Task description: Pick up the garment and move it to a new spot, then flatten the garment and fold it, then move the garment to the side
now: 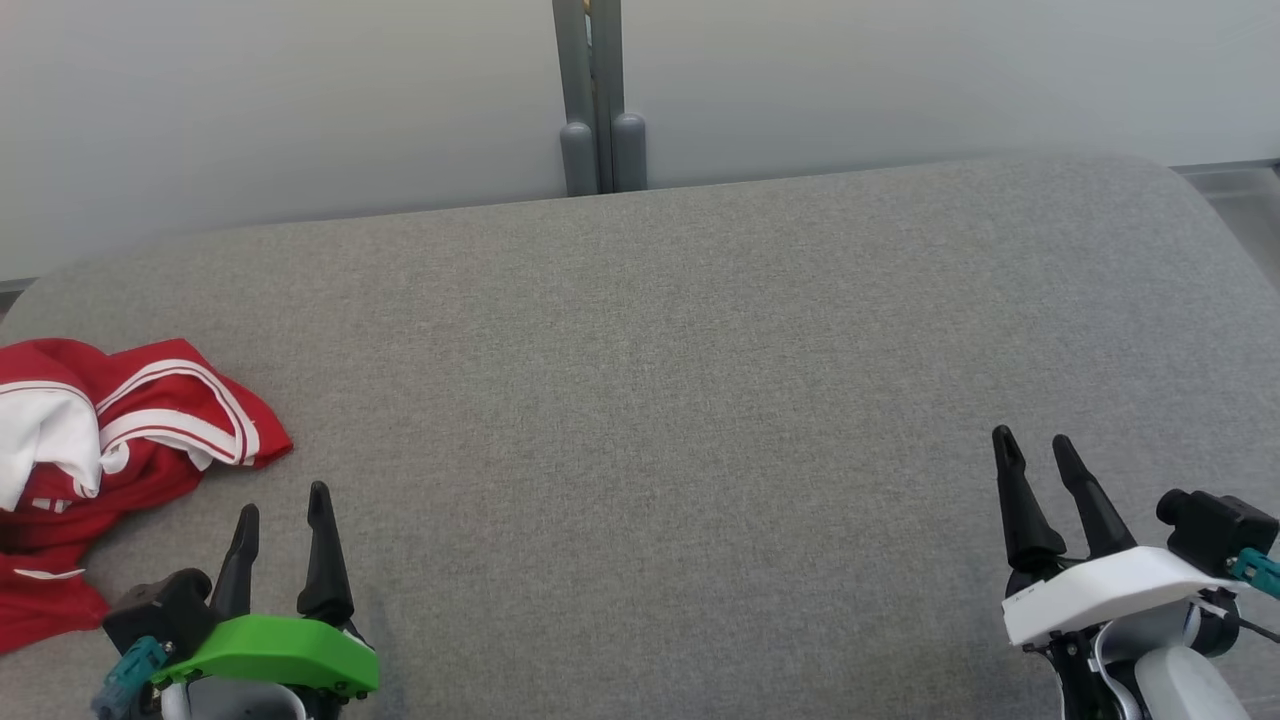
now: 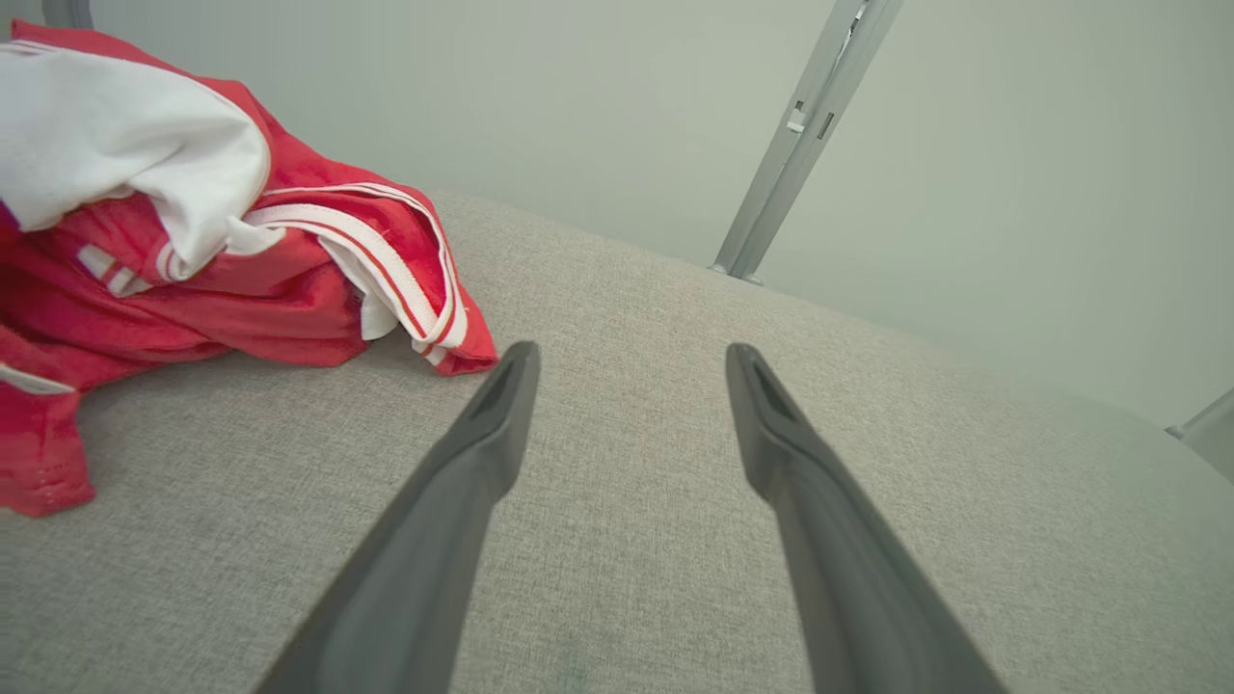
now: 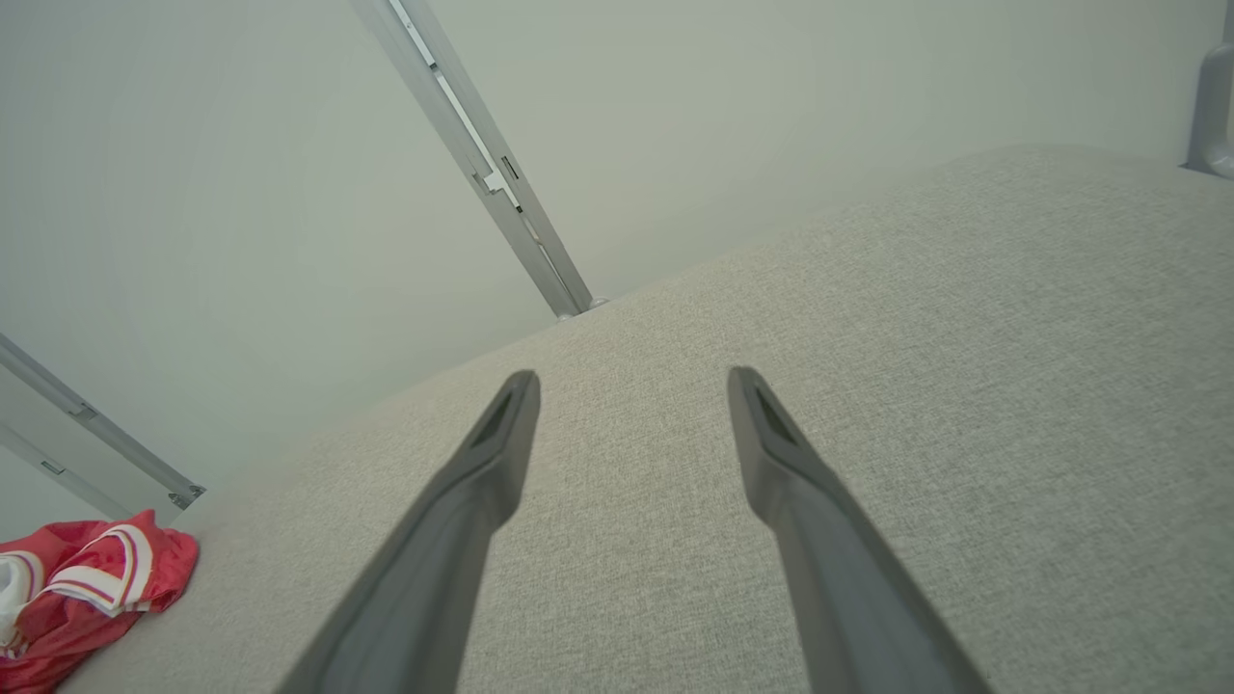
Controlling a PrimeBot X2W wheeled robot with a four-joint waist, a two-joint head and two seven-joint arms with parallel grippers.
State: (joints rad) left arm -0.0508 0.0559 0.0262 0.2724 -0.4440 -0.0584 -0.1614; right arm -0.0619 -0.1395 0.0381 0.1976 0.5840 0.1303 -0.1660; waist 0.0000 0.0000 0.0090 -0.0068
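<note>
At the left edge of the grey surface [image 1: 700,400] the red-and-white garment [image 1: 120,440] is seen crumpled, untouched. Left gripper [image 1: 285,520] is held spread and empty just beside it; right gripper [image 1: 1040,450] likewise spread, well apart near the right edge. Nothing is judged done yet: pickup, flattening, folding, moving aside all remain.

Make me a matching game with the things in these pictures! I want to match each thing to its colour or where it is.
Things:
1. garment
2. left hand
3. right hand
4. post

Clues:
A. white cover, open, at the lower right in the head view
B. grey, standing upright at the back
C. red and white, lying crumpled
D. green cover, open, close to the garment

Right pairs: 1-C, 2-D, 3-A, 4-B.
</note>
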